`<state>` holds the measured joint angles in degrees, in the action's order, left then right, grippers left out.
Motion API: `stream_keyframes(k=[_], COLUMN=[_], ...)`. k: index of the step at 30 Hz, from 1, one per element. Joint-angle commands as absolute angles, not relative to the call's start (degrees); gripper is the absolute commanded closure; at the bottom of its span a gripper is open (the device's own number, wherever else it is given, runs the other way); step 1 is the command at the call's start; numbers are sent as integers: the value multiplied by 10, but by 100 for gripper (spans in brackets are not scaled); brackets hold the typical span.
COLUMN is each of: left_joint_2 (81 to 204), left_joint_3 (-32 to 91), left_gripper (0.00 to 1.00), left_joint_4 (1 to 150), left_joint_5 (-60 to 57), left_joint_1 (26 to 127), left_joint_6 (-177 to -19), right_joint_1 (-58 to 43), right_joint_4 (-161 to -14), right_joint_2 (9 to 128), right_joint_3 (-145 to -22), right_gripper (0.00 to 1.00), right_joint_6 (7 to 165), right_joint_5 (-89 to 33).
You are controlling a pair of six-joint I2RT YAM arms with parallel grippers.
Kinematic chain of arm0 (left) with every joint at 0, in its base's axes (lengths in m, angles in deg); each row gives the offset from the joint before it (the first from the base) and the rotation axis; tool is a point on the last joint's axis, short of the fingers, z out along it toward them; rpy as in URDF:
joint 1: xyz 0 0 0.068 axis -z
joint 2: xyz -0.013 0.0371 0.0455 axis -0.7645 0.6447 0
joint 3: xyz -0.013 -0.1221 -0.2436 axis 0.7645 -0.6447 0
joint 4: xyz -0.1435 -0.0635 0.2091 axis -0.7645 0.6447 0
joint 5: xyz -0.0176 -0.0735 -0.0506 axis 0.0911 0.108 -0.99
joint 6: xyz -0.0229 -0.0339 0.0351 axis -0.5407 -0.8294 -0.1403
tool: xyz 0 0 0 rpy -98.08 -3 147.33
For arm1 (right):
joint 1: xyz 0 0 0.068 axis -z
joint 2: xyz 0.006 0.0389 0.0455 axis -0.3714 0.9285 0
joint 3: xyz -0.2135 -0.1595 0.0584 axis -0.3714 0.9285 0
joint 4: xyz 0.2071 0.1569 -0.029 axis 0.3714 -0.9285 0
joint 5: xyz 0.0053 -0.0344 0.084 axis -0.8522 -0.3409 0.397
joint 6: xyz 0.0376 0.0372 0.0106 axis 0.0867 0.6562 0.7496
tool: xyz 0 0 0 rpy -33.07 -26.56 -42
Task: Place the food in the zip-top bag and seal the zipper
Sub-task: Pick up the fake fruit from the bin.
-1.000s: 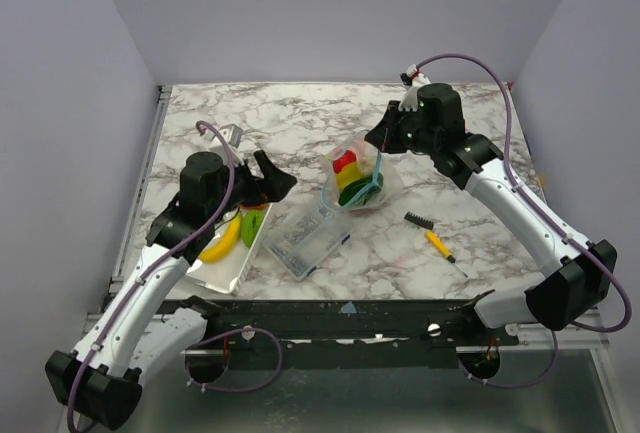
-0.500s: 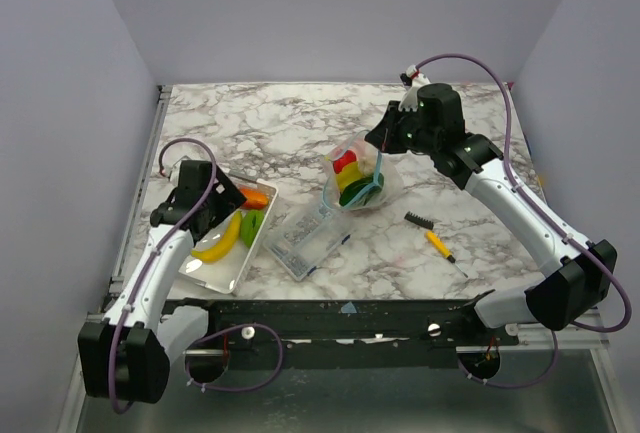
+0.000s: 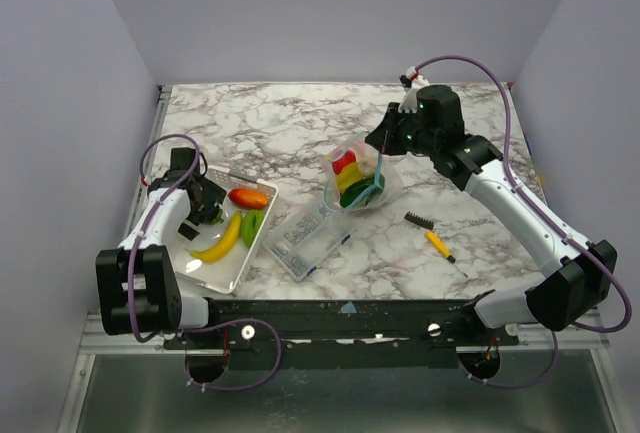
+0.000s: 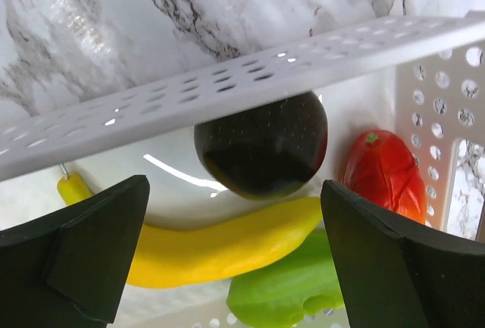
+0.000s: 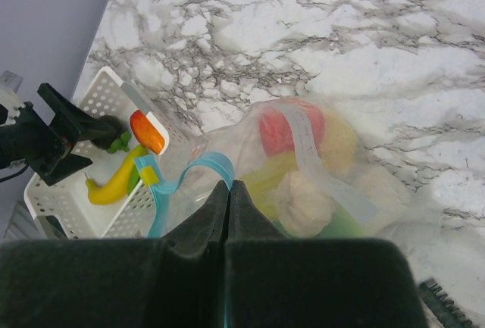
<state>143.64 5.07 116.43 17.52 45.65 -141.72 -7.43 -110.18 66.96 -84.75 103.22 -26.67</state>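
My right gripper (image 3: 383, 160) is shut on the light blue zipper (image 5: 203, 167) at the mouth of the zip-top bag (image 3: 362, 183) and holds that edge up. The bag (image 5: 326, 169) holds red, yellow, white and green food. My left gripper (image 3: 198, 209) hangs open and empty over the white tray (image 3: 228, 271). In the left wrist view its jaws (image 4: 235, 267) stand wide apart around a dark round piece, with a green piece (image 4: 288, 294), a banana and an orange-red piece (image 4: 386, 176) close by. The banana (image 3: 220, 240) also shows from above.
A clear rigid box (image 3: 308, 236) lies between the tray and the bag. A black brush and a yellow-handled tool lie right of the bag. The tray's perforated rim (image 4: 227, 85) crosses just ahead of the left gripper.
My left arm has swung back and to the left, from beside the box to low over the tray. The right gripper and the bag have stayed put.
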Motion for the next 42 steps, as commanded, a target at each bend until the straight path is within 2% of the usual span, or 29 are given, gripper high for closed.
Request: stream_keyframes(k=[1, 6, 11, 13, 15, 17, 19, 20, 26, 34, 38, 42], left_joint_2=[1475, 1509, 1518, 1518, 1513, 1502, 1488, 1477, 1358, 1209, 1177, 1160], left_joint_3=[76, 87, 77, 74, 72, 72, 76, 76, 42, -21, -8, 1], left_gripper=[5, 7, 17, 28, 45, 54, 67, 69, 68, 65, 61, 58], left_joint_4=[1146, 1138, 1107, 1103, 1103, 1109, 1117, 1118, 1071, 884, 844, 801], left_joint_5=[176, 169, 165, 161, 154, 144, 125, 111, -11, -283, -324, -303], left_joint_1=[446, 445, 446, 445, 445, 446, 446, 446, 446, 463, 533, 639], left_joint_6=[-1416, -1418, -1415, -1414, -1409, -1402, -1388, -1380, -1343, -1329, -1318, -1294], right_joint_1=[-72, -72, -72, -72, -72, -72, -72, -72, -72, -72, -72, -72], right_joint_4=[-1096, -1086, -1089, -1089, -1089, -1089, -1089, -1086, -1086, -1084, -1083, -1086], right_joint_2=[648, 651, 654, 652, 650, 650, 652, 653, 656, 660, 661, 661], right_joint_3=[-846, -840, -844, -844, -843, -842, -842, -841, -844, -845, -846, -848], right_gripper=[100, 99, 99, 100, 99, 100, 100, 99, 99, 100, 99, 100], right_joint_6=[1023, 1030, 1032, 1032, 1030, 1030, 1032, 1032, 1032, 1034, 1037, 1037], right_joint_5=[-276, -269, -261, -264, -265, -266, -265, -262, -260, -264, -262, -264])
